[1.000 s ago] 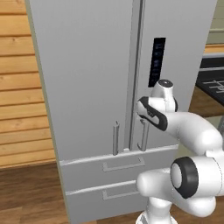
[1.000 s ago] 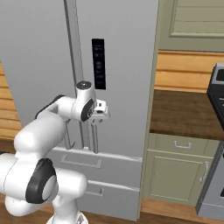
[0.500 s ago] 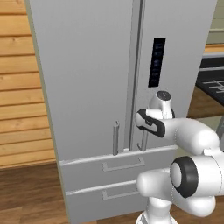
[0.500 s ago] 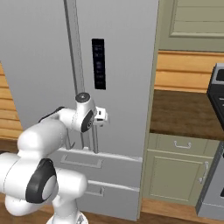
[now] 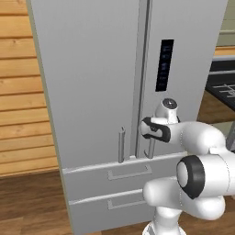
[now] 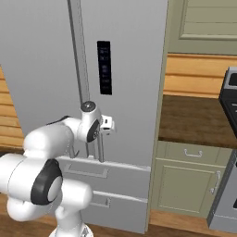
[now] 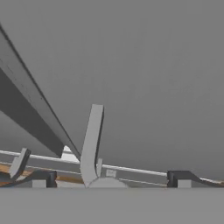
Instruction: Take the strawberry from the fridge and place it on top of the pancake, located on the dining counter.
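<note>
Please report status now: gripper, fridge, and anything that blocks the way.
Gripper open, at right door handle. Fridge doors both shut. Nothing blocking the handle.

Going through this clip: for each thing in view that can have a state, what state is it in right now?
fridge: both doors shut, both drawers below pushed in.
right door handle: between the open fingers, not yet gripped.
left door handle: untouched.
gripper: open, at the upper end of the right door handle.
display panel: dark.
cupboard beside the fridge: door and drawer shut.
</note>
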